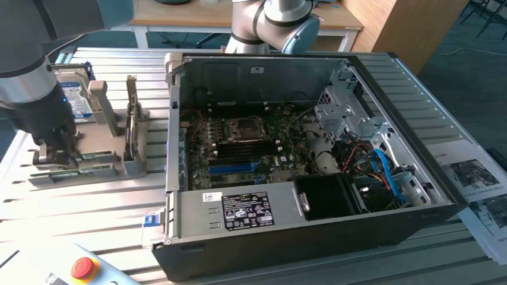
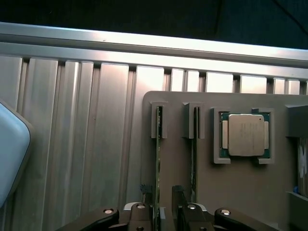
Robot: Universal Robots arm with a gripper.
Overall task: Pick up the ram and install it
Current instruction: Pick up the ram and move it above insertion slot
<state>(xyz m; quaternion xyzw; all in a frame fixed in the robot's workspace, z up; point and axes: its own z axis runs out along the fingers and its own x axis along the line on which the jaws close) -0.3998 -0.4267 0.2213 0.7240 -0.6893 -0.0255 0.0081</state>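
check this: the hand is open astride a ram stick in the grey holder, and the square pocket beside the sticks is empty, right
Not quite: the wrist view shows a processor sitting in the square pocket. The rest holds: the hand is open astride the ram in the grey holder.

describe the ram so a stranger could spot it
Beside the open computer case sits a grey holder carrying a processor chip. The ram is the green stick on edge inside the open pincer; the other stick stands nearer the chip.
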